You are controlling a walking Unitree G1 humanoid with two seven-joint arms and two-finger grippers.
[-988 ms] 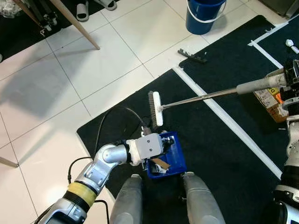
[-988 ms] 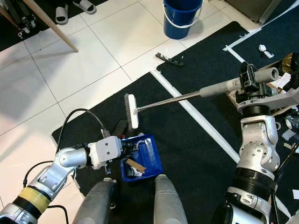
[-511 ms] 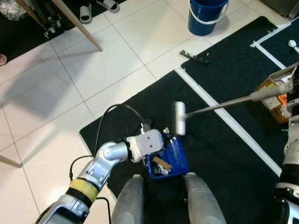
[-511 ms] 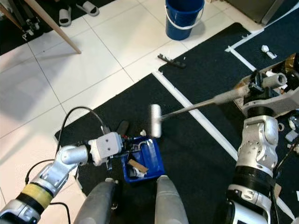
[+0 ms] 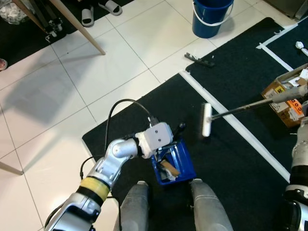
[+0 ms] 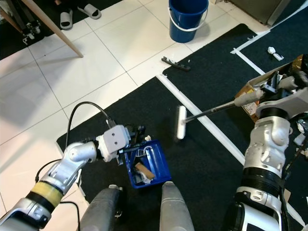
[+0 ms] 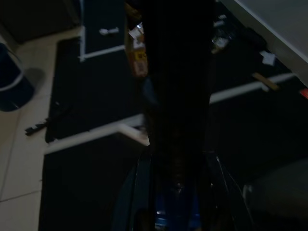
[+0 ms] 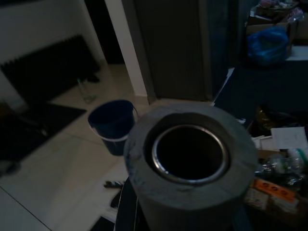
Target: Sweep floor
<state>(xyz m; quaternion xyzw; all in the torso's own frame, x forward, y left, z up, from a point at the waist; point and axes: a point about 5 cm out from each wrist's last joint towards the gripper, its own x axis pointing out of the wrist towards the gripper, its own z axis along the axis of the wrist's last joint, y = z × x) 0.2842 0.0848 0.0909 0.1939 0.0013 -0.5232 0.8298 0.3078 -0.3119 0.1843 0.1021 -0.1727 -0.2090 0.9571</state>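
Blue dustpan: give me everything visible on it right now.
The blue dustpan is a small, open, plastic-looking tray with raised walls. It sits on the black mat just ahead of the robot's legs. Inside lie a brown scrap and some pale debris. The left tool is at its rear edge and looks to be holding it; the grip itself is hidden. The broom head is apart from it, further out on the mat.

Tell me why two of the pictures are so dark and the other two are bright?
Left wrist view: dim, with the dark handle right against the lens. Right wrist view: murky room, the grey broom handle end huge and near. Left and right eye views: bright and fairly sharp; the broom head looks slightly soft, and the white tiles carry soft grey shadows.
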